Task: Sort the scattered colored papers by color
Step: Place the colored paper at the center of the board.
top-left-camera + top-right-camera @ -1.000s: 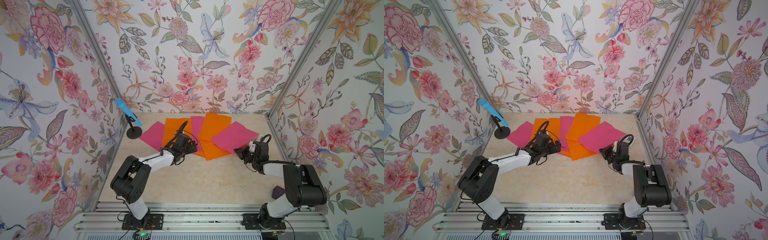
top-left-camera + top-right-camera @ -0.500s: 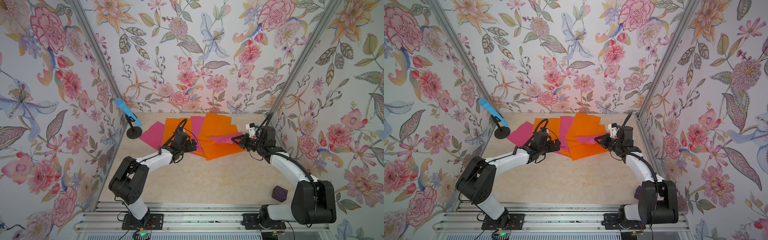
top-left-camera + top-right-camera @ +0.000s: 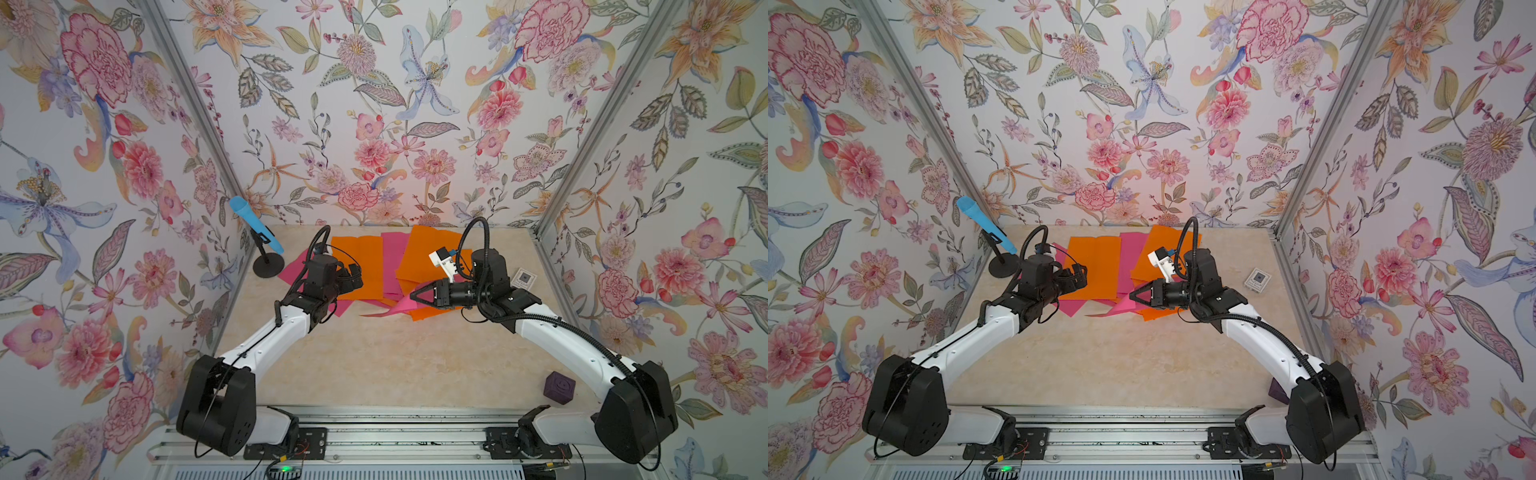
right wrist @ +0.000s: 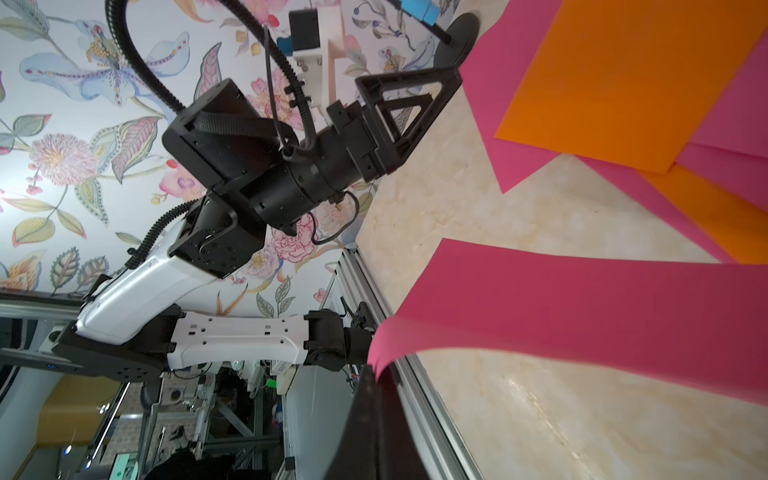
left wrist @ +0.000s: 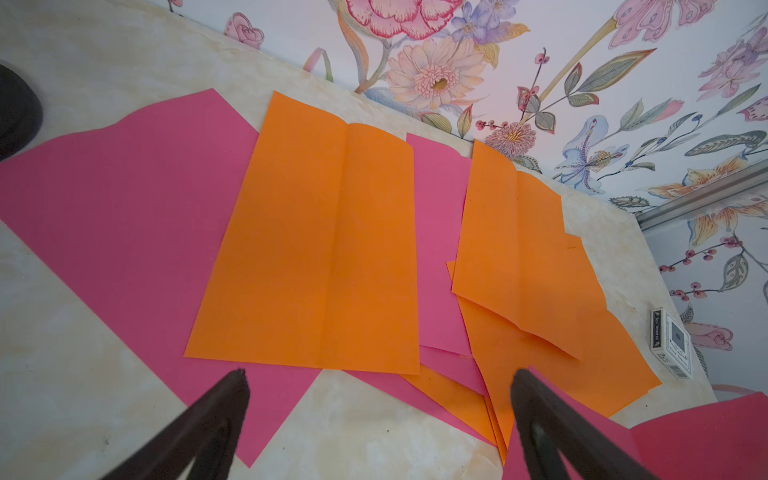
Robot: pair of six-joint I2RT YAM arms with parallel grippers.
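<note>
Since pinks & oranges lie overlapped at the far end of the desk (image 3: 374, 357), right pincer (image 3: 412, 296) is clamped shut on one pink sheet (image 4: 582, 316) by its corner, holding it raised, prob. to pull it clear; left pincer (image 5: 380, 374) gapes wide, empty, over the rest. Count approx: 3 pink, 3+ orange sheets (image 5: 301, 249).

Papers: orange sheets (image 3: 361, 266) bright, plain; pink sheets (image 3: 392, 257) hot pink, plain. Lifted pink sheet (image 4: 582, 316): even hot pink. Wallpaper (image 3: 374, 124): pale ground, pink/orange/blue florals, grn-grey leaves. Tabletop (image 3: 395, 361): beige, marbled. Mic (image 3: 255, 224) lt blue, stand (image 3: 268, 266) blk. Cube (image 3: 559, 387) dk purple. Card box (image 3: 523, 278) wht w/ dk square. Arms (image 3: 274, 336) wht shells, blk joints.
</note>
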